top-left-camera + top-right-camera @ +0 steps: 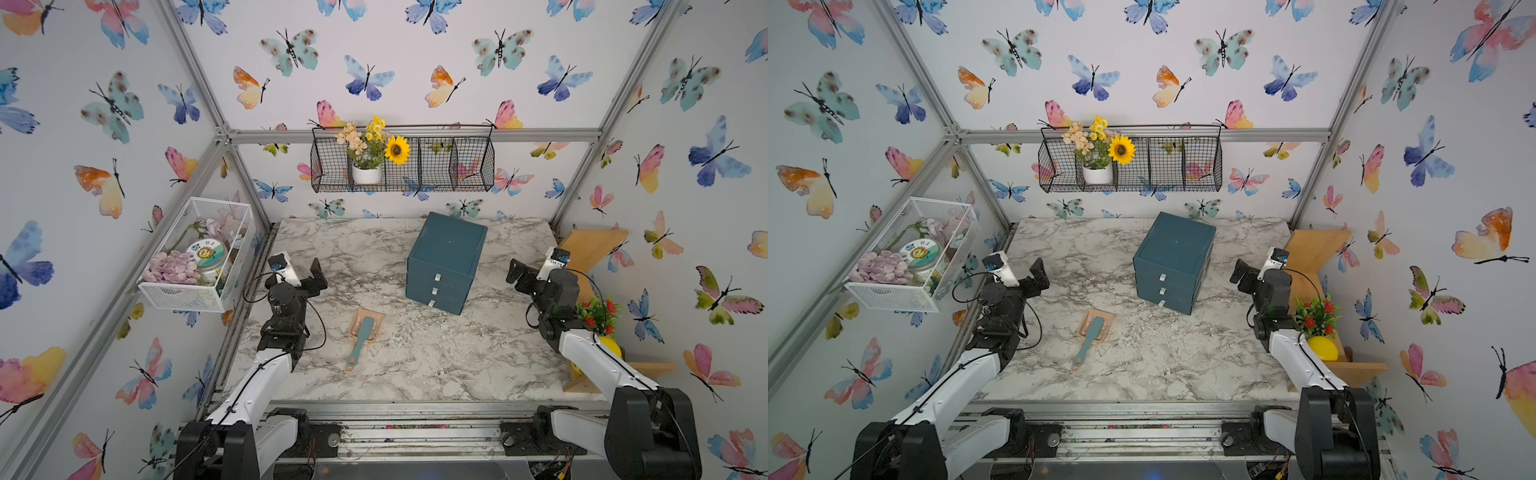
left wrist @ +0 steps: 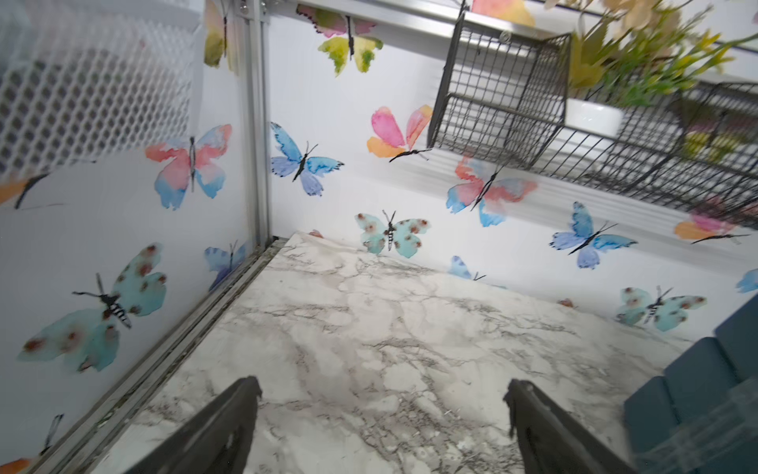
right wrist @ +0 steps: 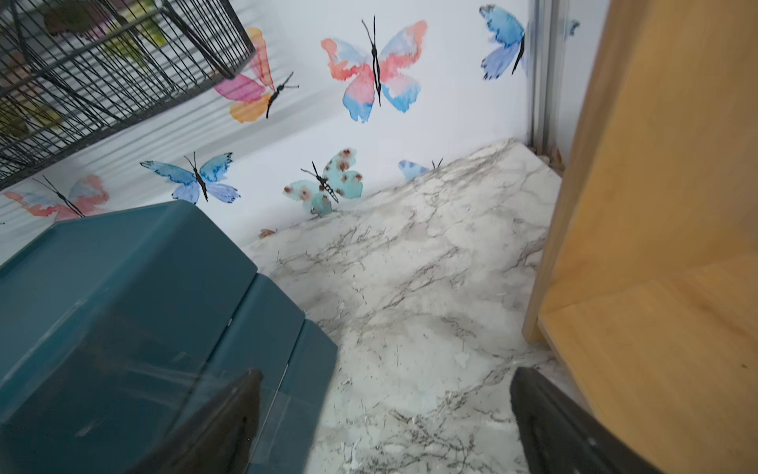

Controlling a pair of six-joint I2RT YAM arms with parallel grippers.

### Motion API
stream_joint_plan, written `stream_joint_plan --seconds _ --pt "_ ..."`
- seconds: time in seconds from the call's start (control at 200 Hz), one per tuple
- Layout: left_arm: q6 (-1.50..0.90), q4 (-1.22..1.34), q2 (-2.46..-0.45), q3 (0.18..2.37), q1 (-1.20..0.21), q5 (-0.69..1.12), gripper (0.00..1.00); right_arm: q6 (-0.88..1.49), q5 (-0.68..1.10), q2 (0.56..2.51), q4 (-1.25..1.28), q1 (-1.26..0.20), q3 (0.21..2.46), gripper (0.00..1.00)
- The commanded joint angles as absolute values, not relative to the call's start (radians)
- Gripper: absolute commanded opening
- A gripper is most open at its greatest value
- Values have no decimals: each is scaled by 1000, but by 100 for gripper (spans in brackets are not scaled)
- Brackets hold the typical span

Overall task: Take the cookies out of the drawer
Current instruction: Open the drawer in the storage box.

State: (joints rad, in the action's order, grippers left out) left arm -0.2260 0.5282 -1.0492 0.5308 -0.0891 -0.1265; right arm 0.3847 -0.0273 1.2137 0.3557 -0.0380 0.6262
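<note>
The left pincer (image 1: 315, 277) is held over the counter (image 1: 415, 365) with its jaws spread wide and nothing between them. In the left wrist view its two dark fingers (image 2: 229, 422) are seen well apart over bare marble. The right pincer (image 1: 517, 272) is spread just as wide and is likewise empty. In the right wrist view marble and the edge of a teal chest are seen between its fingers (image 3: 545, 414).

The cookies are hidden from every view. A dark teal chest of drawers (image 1: 446, 253) stands on the counter between the two pincers, nearer the right one and turned slightly askew. Its three drawers (image 1: 434, 291) are all pushed in, and their small pale handles are stacked one above another on the face turned toward the arm bases. In the right wrist view the chest (image 3: 123, 287) is seen just beside the pincer, partly behind one finger. In the left wrist view only a corner of it (image 2: 697, 390) is caught.

A brush (image 1: 360, 336) with a teal handle is laid across a peach dustpan (image 1: 374, 320). Both lie on the counter nearer the left pincer, back toward the arm bases from it and apart from the chest. A wooden shelf (image 1: 590, 245) is placed just beside the right pincer, on the side away from the chest. A black wire basket (image 1: 457, 166) holding a pot of flowers (image 1: 366, 174) is hung on the wall beyond both pincers.
</note>
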Motion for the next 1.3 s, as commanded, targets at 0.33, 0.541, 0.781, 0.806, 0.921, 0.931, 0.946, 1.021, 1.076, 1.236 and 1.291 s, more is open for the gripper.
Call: stream_joint_plan --seconds 0.33,0.541,0.781,0.806,0.921,0.931,0.946,1.021,1.076,1.236,1.291 --pt "-793 527 -1129 574 -440 144 96 454 94 1203 94 -37 737 97" --pt "-1003 724 -1198 534 -630 82 85 452 129 1209 100 -37 752 96" --pt "-1106 863 -1312 564 -710 124 79 429 198 1369 88 -37 905 96" --pt "-1121 884 -1326 567 -715 132 78 425 206 1393 85 -37 926 96" --pt "-1157 951 -1376 578 -739 152 77 411 247 1477 67 -38 1006 95" --pt "-1158 954 -1379 579 -741 151 77 411 251 1483 67 -38 1010 95" --pt "-1159 955 -1382 582 -742 152 76 410 260 1491 67 -37 1017 95" --pt "-1167 970 -1404 591 -748 153 75 406 310 1535 67 -38 1051 93" --pt "-1174 985 -1419 594 -747 157 74 405 348 1560 66 -38 1071 92" --pt "-1174 977 -1448 612 -749 162 72 405 413 1610 72 -38 1112 90" --pt "-1170 971 -1452 612 -748 153 70 403 436 1623 72 -38 1123 89"
